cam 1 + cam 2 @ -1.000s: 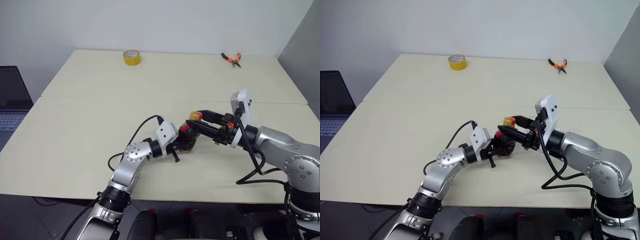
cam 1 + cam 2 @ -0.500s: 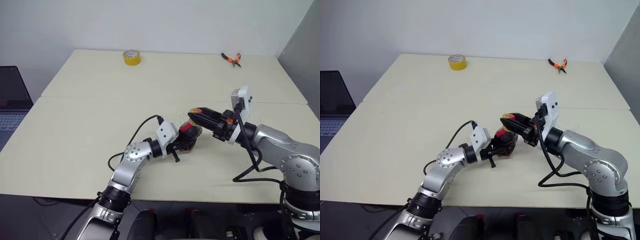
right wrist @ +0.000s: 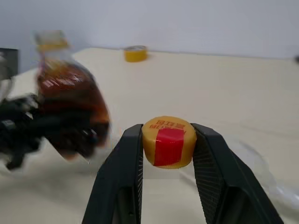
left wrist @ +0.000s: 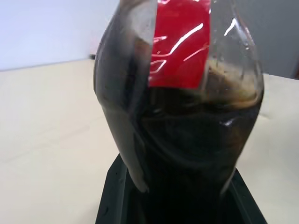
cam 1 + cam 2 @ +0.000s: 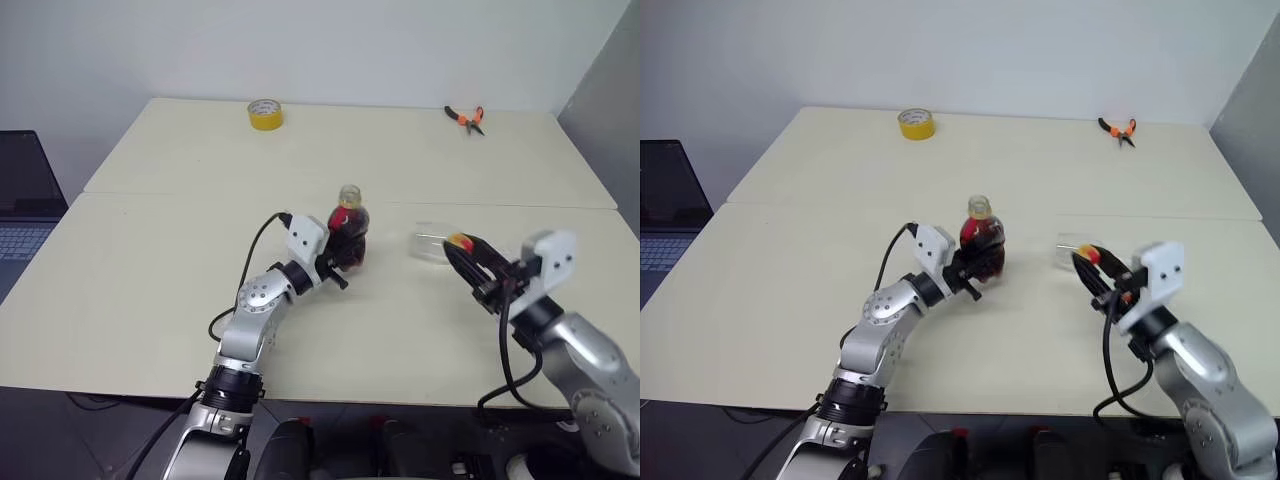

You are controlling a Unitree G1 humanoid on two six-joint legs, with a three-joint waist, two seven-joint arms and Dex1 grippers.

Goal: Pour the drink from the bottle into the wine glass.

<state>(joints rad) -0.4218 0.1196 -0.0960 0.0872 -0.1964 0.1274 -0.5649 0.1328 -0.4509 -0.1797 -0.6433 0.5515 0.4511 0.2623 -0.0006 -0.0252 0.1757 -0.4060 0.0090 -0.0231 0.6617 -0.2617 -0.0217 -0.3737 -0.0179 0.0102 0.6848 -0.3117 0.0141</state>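
A pale desk [image 5: 150,260] fills the scene. Nearest, on the right, the right end effector [image 3: 168,140] is clenched on a yellow-orange cap [image 3: 168,142] with a red sticker, pinched between its two black fingers. Just beyond it, the wine glass [image 5: 430,245] appears to lie on its side on the desk, though its clear form is hard to make out. Near the desk's middle, the left end effector [image 5: 335,268] grips the bottle [image 5: 347,232] around its lower body; the bottle stands nearly upright, its neck uncapped. The drink [image 4: 187,140], dark brown, fills it up to the red label. At the far edge lie a yellow tape roll [image 5: 263,114] and orange-handled pliers [image 5: 464,118], well apart.
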